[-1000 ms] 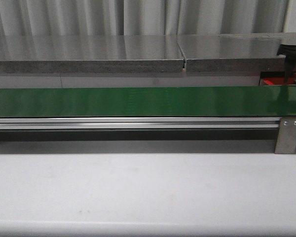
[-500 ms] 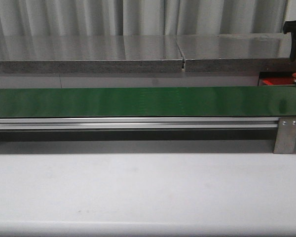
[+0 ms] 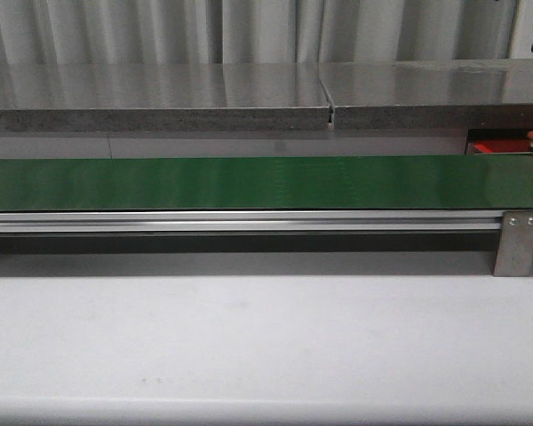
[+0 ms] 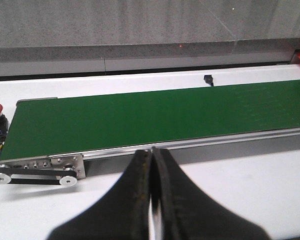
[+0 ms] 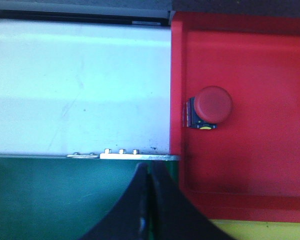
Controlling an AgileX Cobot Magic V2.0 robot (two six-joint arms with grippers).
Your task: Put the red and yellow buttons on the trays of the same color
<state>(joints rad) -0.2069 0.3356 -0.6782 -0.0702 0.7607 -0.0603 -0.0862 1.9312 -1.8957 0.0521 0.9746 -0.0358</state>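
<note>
Red button (image 5: 213,104) rests inside the red tray (image 5: 270,165), plain from the right wrist.
Right gripper (image 5: 150,200) and left gripper (image 4: 153,200) both closed, empty.

White table (image 3: 249,337) carries green belt (image 3: 249,182), red tray (image 5: 250,165)
</note>
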